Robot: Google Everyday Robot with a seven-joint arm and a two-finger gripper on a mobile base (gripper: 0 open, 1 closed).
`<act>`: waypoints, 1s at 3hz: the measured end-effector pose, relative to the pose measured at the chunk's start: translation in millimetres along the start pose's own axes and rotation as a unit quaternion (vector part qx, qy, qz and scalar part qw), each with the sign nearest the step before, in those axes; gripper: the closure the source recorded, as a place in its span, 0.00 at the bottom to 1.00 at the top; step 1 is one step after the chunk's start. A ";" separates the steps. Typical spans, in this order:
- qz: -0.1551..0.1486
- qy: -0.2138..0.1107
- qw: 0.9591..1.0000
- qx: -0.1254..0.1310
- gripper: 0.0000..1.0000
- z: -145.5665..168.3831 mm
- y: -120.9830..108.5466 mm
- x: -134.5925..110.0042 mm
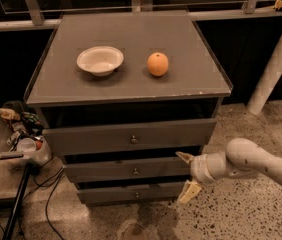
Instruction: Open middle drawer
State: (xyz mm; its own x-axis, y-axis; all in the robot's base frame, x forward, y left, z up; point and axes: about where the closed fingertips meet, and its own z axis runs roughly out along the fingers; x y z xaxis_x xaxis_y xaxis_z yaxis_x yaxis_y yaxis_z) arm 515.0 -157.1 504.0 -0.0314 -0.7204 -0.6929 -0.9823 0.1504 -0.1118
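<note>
While white two-finger claw [186, 175] hangs spread wide, well right of small round metal knob [135, 172] | grey wooden middle drawer [101, 170] surrounds knob | advise: centre on knob, close, pull straight out

Gripper [183, 177] near middle drawer [116, 170] right end, fingers [188, 191] spread.
</note>
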 end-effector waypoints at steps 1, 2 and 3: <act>0.011 0.001 1.000 0.018 0.00 19.7 -16.2 13.2; 0.019 0.001 0.999 0.031 0.00 34.8 -31.6 23.9; 0.016 0.002 0.999 0.032 0.00 50.3 -40.3 29.6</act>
State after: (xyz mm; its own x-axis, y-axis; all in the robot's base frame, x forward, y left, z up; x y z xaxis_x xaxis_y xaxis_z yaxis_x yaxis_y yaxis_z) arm 563.0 -150.4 452.1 -0.0634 -0.7172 -0.6940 -0.9670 0.2160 -0.1349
